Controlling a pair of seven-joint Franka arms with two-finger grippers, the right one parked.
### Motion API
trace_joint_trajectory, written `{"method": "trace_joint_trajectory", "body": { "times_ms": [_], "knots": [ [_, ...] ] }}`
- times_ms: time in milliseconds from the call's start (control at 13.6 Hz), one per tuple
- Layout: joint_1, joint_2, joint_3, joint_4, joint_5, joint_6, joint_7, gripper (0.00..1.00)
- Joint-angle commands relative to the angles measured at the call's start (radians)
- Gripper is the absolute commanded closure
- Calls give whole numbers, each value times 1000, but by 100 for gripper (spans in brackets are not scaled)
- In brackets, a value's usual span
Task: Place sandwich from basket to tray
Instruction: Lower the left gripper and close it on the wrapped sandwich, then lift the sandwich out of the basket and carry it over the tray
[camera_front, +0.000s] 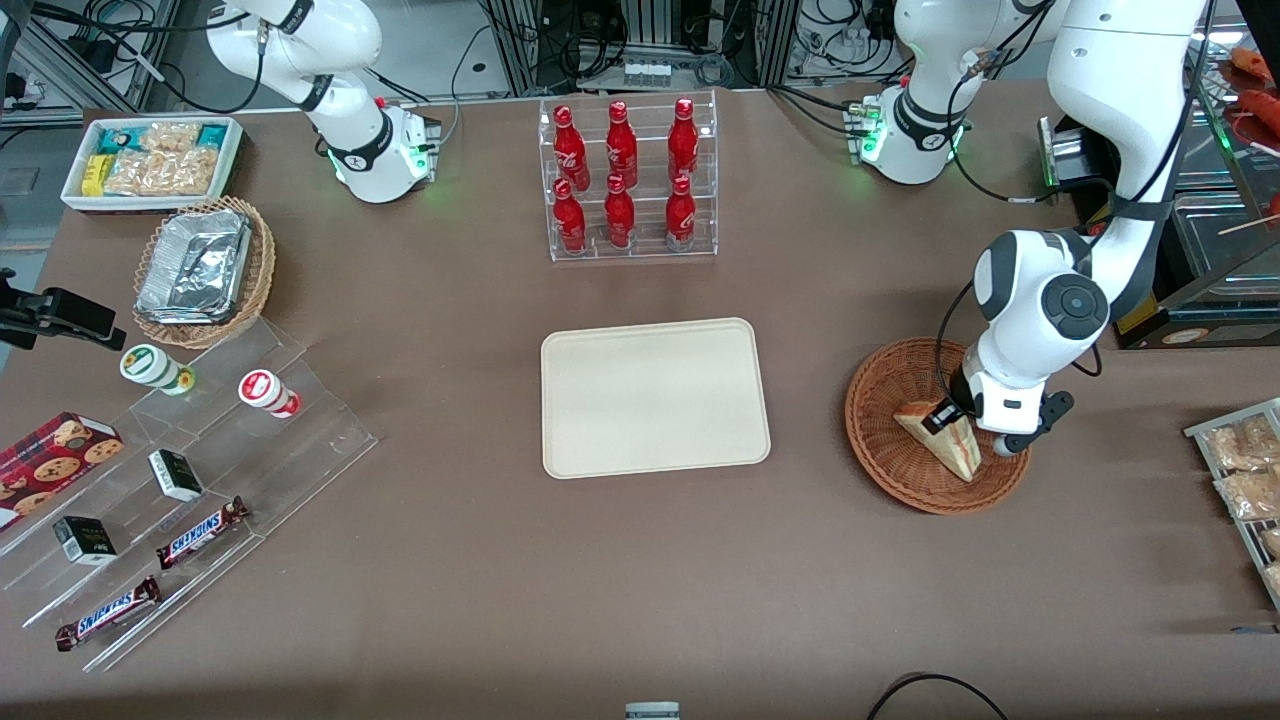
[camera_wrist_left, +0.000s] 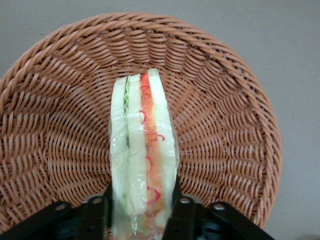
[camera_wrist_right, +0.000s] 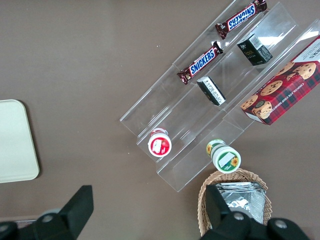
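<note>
The sandwich (camera_front: 948, 442) is a pale bread wedge in clear wrap, with green and red filling along its edge (camera_wrist_left: 144, 145). It stands on edge inside the reddish-brown woven basket (camera_front: 882, 405), toward the working arm's end of the table. My left gripper (camera_front: 943, 415) reaches down into the basket (camera_wrist_left: 55, 105) and is shut on the sandwich. One black finger presses each bread face at the wedge's wider end (camera_wrist_left: 142, 215). The cream tray (camera_front: 655, 397) lies flat beside the basket at mid-table with nothing on it.
A clear rack of red bottles (camera_front: 627, 180) stands farther from the front camera than the tray. A rack of snack packets (camera_front: 1245, 480) sits at the working arm's table edge. A stepped clear display (camera_front: 190, 470), a tan basket of foil trays (camera_front: 200, 270) and a white snack bin (camera_front: 150, 160) lie toward the parked arm's end.
</note>
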Motion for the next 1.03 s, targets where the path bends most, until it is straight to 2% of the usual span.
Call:
{"method": "trace_joint_trajectory", "body": {
  "times_ms": [0,147,367,514,734,954],
  "knots": [
    [-4,-38,-6,42,16,-59,5,100],
    [-4,-75,-20,141,16,-247,57,100],
    [-8,-73,-52,365,16,-501,59,100],
    [-8,-66,-111,495,13,-616,49,100],
    [-36,-40,-217,592,1,-640,33,100],
    [-165,45,-256,663,12,-637,-40,100]
  ]
}}
